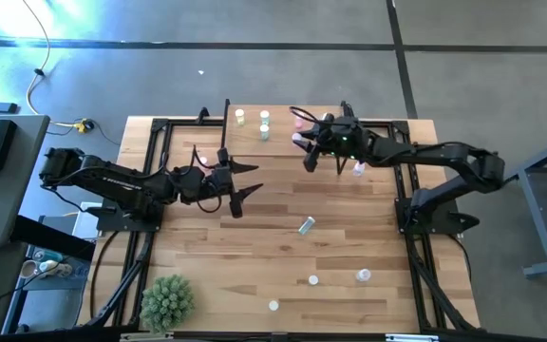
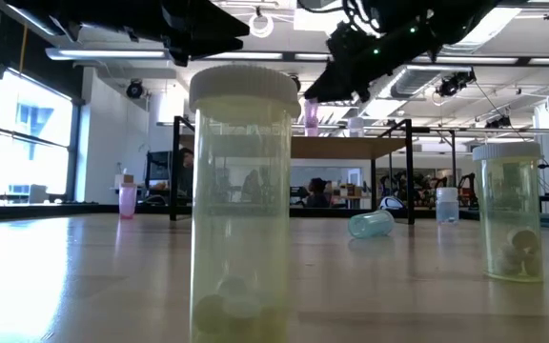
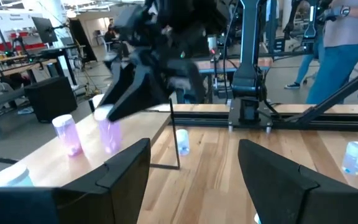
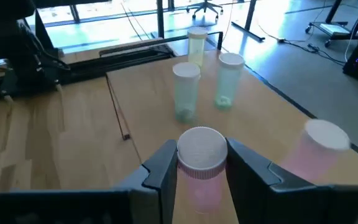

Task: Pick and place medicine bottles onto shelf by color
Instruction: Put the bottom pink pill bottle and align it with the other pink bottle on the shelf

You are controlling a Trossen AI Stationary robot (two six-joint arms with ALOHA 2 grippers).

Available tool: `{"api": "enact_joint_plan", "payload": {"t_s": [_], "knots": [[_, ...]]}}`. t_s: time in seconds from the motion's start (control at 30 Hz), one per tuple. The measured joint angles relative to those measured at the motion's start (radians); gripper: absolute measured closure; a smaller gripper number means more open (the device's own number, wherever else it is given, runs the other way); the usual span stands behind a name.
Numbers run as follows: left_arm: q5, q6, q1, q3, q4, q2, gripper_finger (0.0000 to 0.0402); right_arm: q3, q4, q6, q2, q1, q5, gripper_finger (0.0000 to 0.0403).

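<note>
Standing upright, cap up, over the shelf [image 4: 86, 124]: pink bottle [image 4: 201, 163]. Clamping it partway closed: right gripper [image 4: 199, 167]. Hovering near mid-table, seemingly empty, spread wide: left gripper [image 1: 245, 180].

Right claw [image 1: 309, 152] over shelf [image 1: 283, 128]; left claw [image 1: 245, 180] spread mid-table.

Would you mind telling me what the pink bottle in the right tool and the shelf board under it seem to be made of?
The pink bottle looks like translucent tinted plastic, since light passes through its wall; its pale cap looks opaque and matte, probably plastic. The shelf board looks like light wood with a smooth, low-sheen finish, going by its visible grain. It may be laminate.
</note>
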Motion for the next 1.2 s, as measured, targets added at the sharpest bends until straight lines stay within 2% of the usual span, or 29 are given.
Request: {"api": "enact_joint_plan", "payload": {"t_s": [0.17,0.37,1.2], "knots": [[0.002,0.000,0.009,0.000,-0.011,0.000,0.0167,0.071,-0.031,-0.003,0.058,-0.028,0.002,0.0299],[0.002,0.000,0.016,0.000,-0.019,0.000,0.0167,0.088,-0.062,0.001,0.092,-0.056,0.003,0.0299],[0.003,-0.002,0.020,0.000,-0.025,0.001,0.0167,0.089,-0.124,0.001,0.092,-0.055,0.063,0.0299]]}}
